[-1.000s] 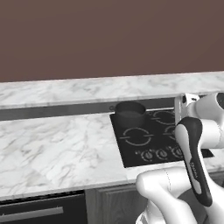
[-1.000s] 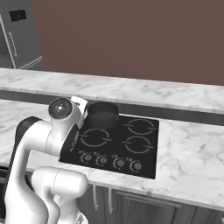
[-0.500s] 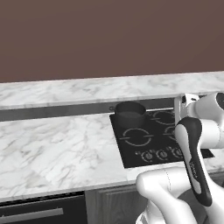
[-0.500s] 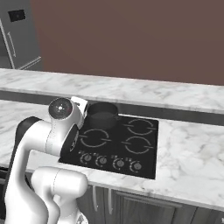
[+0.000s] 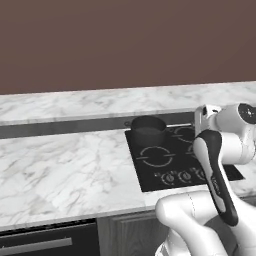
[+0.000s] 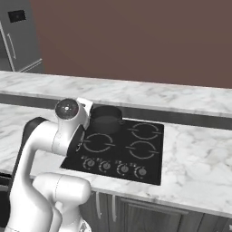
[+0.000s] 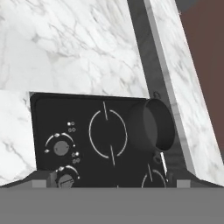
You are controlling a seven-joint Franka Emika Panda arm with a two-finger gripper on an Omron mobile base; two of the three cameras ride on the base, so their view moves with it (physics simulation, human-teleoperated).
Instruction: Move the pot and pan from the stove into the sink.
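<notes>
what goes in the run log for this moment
phase: approach | pot: back-left burner of stove, untouched | gripper: open, empty, above stove

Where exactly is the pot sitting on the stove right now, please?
The pot stands upright on the back-left burner of the stove, against the raised ledge behind it; in the left base view it is at the cooktop's far left corner.

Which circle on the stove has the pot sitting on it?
The back left burner ring, under the pot. On the stove, the other three rings, like the front left one, are bare.
</notes>
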